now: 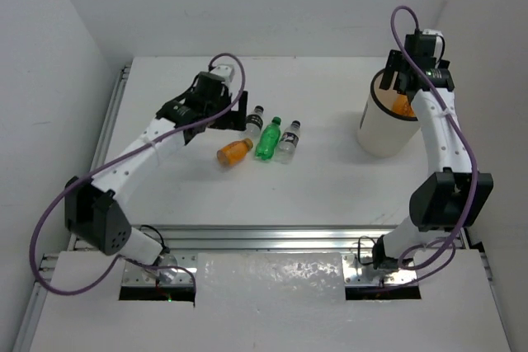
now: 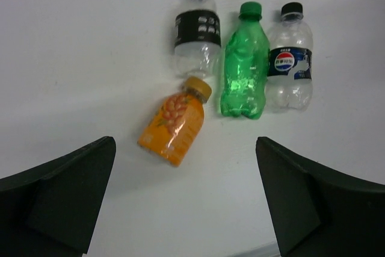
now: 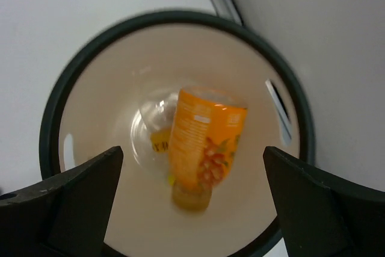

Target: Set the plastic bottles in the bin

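Four plastic bottles lie mid-table: an orange-filled bottle (image 2: pixel 174 121), a green one (image 2: pixel 245 67), a clear one with a black label and cap (image 2: pixel 195 28) and a clear one with a blue label (image 2: pixel 290 64). My left gripper (image 2: pixel 184 167) hovers open just short of the orange bottle (image 1: pixel 234 152), with nothing between its fingers. My right gripper (image 3: pixel 192 151) stands open above the bin (image 3: pixel 174 16). Inside the bin a second orange bottle (image 3: pixel 204 142), blurred and cap down, is free of the fingers. It lies over a short clear bottle (image 3: pixel 153 124).
The white bin (image 1: pixel 386 125) stands at the table's right, close to the side wall. A metal rail (image 1: pixel 272 237) runs along the near edge between the arm bases. The green bottle (image 1: pixel 268 139) and its neighbours lie side by side right of my left gripper (image 1: pixel 235 113).
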Available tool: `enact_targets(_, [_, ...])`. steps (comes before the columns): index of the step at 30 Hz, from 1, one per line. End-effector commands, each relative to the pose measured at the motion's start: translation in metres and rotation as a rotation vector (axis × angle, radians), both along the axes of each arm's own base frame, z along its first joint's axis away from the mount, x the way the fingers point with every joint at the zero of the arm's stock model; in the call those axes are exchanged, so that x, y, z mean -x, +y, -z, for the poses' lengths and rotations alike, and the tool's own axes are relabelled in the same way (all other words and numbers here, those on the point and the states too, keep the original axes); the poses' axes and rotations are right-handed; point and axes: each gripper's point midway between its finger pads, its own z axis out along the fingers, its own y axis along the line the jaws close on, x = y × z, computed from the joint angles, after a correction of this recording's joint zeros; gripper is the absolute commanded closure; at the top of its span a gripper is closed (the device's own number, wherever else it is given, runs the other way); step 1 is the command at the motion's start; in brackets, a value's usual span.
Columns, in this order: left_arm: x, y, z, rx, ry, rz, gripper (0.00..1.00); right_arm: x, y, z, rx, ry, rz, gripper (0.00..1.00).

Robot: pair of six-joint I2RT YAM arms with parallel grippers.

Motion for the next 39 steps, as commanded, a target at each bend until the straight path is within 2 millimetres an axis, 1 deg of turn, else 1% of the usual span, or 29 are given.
enact_targets(1, [-0.019, -0.016, 0.008, -0.139, 0.027, 0.201, 0.00, 0.010, 0.007, -0.043, -0.035, -0.074, 0.004, 0.01])
enact_targets(2, [-0.018, -0.013, 0.019, -0.192, 0.066, 0.227, 0.00, 0.015, 0.012, -0.054, -0.048, -0.100, -0.014, 0.01])
enact_targets(3, [-0.019, -0.011, 0.031, -0.237, 0.083, 0.244, 0.00, 0.016, 0.022, -0.058, -0.081, -0.120, -0.061, 0.01])
enact_targets(4, [-0.019, -0.011, 0.050, -0.257, 0.112, 0.255, 0.00, 0.017, 0.030, -0.057, -0.098, -0.137, -0.099, 0.01])
enact_targets(5, [-0.018, -0.014, 0.059, -0.255, 0.130, 0.272, 0.00, 0.026, 0.039, -0.071, -0.115, -0.187, -0.140, 0.01])
enact_targets(6, [-0.018, -0.016, 0.072, -0.259, 0.160, 0.291, 0.00, 0.029, 0.045, -0.072, -0.134, -0.203, -0.166, 0.01])
enact_targets(7, [-0.020, -0.020, 0.075, -0.259, 0.168, 0.311, 0.00, 0.031, 0.056, -0.065, -0.166, -0.205, -0.211, 0.01])
enact_targets(9, [-0.020, -0.018, 0.093, -0.293, 0.226, 0.316, 0.01, 0.042, 0.067, -0.066, -0.193, -0.223, -0.257, 0.01])
enact_targets(10, [-0.021, -0.017, 0.096, -0.300, 0.242, 0.309, 0.01, 0.044, 0.075, -0.067, -0.212, -0.225, -0.286, 0.01])
enact_targets(14, [-0.006, -0.018, 0.132, -0.339, 0.344, 0.318, 0.02, 0.054, 0.088, -0.069, -0.220, -0.236, -0.337, 0.01])
enact_targets(16, [-0.004, -0.007, 0.151, -0.413, 0.383, 0.283, 0.03, 0.058, 0.091, -0.072, -0.224, -0.237, -0.352, 0.01])
enact_targets(17, [-0.006, 0.001, 0.163, -0.459, 0.404, 0.252, 0.04, 0.060, 0.101, -0.075, -0.226, -0.245, -0.382, 0.01])
enact_targets(19, [-0.003, 0.010, 0.174, -0.501, 0.453, 0.200, 0.07, 0.062, 0.110, -0.079, -0.230, -0.254, -0.411, 0.01])
enact_targets(20, [-0.001, 0.015, 0.182, -0.520, 0.483, 0.169, 0.15, 0.063, 0.112, -0.081, -0.225, -0.262, -0.415, 0.01])
enact_targets(22, [0.007, 0.019, 0.182, -0.522, 0.517, 0.124, 0.26, 0.066, 0.115, -0.085, -0.211, -0.270, -0.427, 0.01])
enact_targets(23, [0.013, 0.023, 0.178, -0.514, 0.516, 0.094, 0.37, 0.067, 0.113, -0.088, -0.202, -0.270, -0.425, 0.01])
enact_targets(25, [0.024, 0.028, 0.170, -0.504, 0.518, 0.072, 0.54, 0.067, 0.115, -0.089, -0.202, -0.269, -0.430, 0.01])
enact_targets(26, [0.028, 0.027, 0.154, -0.480, 0.486, 0.065, 0.71, 0.068, 0.117, -0.089, -0.206, -0.267, -0.438, 0.01])
enact_targets(28, [0.047, 0.032, 0.148, -0.478, 0.490, 0.062, 0.84, 0.068, 0.123, -0.087, -0.233, -0.263, -0.454, 0.01])
enact_targets(29, [0.054, 0.032, 0.131, -0.453, 0.449, 0.065, 0.89, 0.068, 0.130, -0.083, -0.260, -0.254, -0.483, 0.01])
enact_targets(30, [0.059, 0.025, 0.119, -0.422, 0.420, 0.080, 0.93, 0.068, 0.135, -0.081, -0.286, -0.255, -0.494, 0.01])
enact_targets(31, [0.063, 0.012, 0.096, -0.340, 0.372, 0.121, 0.95, 0.068, 0.159, -0.079, -0.370, -0.257, -0.597, 0.01])
enact_targets(33, [0.064, -0.008, 0.067, -0.253, 0.286, 0.171, 0.96, 0.075, 0.196, -0.085, -0.489, -0.291, -0.788, 0.01])
enact_targets(34, [0.062, -0.016, 0.040, -0.185, 0.211, 0.197, 0.99, 0.083, 0.218, -0.088, -0.566, -0.312, -0.908, 0.01])
enact_targets(35, [0.067, -0.041, 0.019, -0.070, 0.178, 0.292, 1.00, 0.100, 0.242, -0.074, -0.722, -0.293, -1.000, 0.01])
enact_targets(36, [0.062, -0.063, -0.005, 0.030, 0.088, 0.372, 1.00, 0.127, 0.276, -0.108, -0.797, -0.405, -1.303, 0.01])
enact_targets(37, [0.068, -0.076, -0.034, 0.121, 0.010, 0.441, 1.00, 0.143, 0.289, -0.088, -0.879, -0.384, -1.371, 0.01])
enact_targets(38, [0.080, -0.106, -0.061, 0.272, -0.052, 0.595, 1.00, 0.168, 0.308, -0.112, -0.886, -0.472, -1.510, 0.01])
enact_targets(39, [0.089, -0.117, -0.077, 0.346, -0.082, 0.659, 1.00, 0.183, 0.318, -0.113, -0.880, -0.477, -1.585, 0.01])
